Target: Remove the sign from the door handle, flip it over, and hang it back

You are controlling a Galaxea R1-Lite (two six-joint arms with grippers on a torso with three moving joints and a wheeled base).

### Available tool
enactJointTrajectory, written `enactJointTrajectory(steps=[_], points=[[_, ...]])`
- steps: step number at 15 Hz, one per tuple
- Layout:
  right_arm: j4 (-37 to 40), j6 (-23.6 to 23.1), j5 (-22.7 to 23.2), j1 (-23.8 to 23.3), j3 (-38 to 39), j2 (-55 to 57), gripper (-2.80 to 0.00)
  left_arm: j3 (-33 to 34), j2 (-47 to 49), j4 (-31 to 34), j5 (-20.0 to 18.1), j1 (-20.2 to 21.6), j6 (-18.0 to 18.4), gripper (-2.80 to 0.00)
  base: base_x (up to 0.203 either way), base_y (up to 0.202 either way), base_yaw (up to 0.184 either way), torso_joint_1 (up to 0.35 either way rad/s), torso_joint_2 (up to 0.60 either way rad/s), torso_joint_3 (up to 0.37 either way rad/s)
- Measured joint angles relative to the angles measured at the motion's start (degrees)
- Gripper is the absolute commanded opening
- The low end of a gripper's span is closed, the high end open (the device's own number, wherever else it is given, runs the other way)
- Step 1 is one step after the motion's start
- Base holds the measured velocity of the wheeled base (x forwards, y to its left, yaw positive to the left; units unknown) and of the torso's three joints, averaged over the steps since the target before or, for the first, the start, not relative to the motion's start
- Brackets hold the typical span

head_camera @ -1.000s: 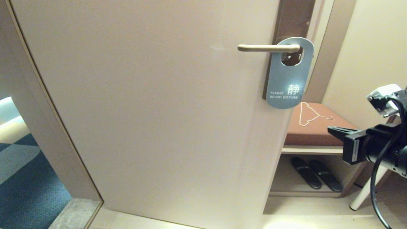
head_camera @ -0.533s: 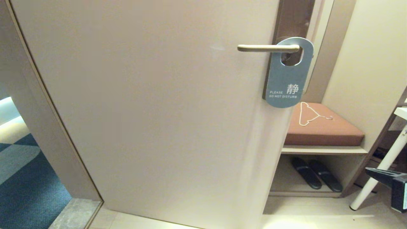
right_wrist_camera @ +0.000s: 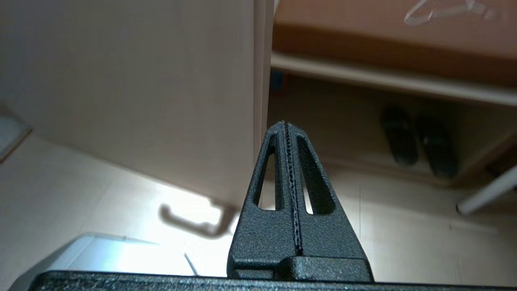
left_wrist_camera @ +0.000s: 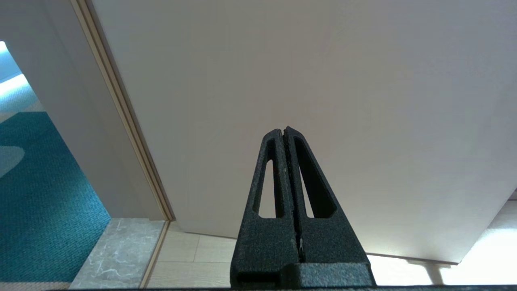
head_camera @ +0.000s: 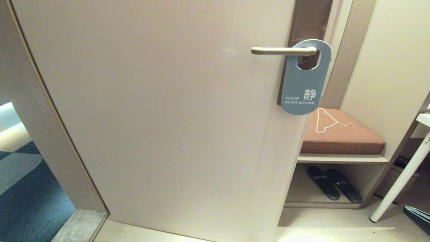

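A blue-grey sign (head_camera: 304,80) reading "Please do not disturb" hangs on the metal door handle (head_camera: 282,50) at the right edge of the beige door (head_camera: 161,111). My right gripper (right_wrist_camera: 285,124) is shut and empty, low down near the door's free edge; only its tip (head_camera: 418,215) shows at the head view's bottom right corner. My left gripper (left_wrist_camera: 283,131) is shut and empty, low in front of the door, out of the head view.
Right of the door stands a bench with a brown cushion (head_camera: 339,134) and a white hanger (head_camera: 327,121) on it. Black slippers (head_camera: 334,184) lie underneath. A white table leg (head_camera: 399,181) slants at the far right. Blue carpet (head_camera: 23,195) lies at left.
My right arm has dropped from beside the bench down to the bottom right corner, nearly out of the head view. The sign hangs still on the handle.
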Motion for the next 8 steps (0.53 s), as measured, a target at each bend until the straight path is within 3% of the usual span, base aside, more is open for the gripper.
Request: enactJointTrajectory(steps=[3,8], points=[[-3.8,-0.1,-0.4,0.1,6.5,-8.2,-2.8,0.0,0.0,0.0,0.0,0.0,0.0,-2.8,0.0,0.0,0.0,0.0,0.0,0.0],[8.3,-2.7,-1.0,-0.6,8.1,-19.6,-2.8,0.0,0.0,0.0,0.0,0.0,0.0,-2.8,0.0,0.0,0.0,0.0,0.0,0.0]])
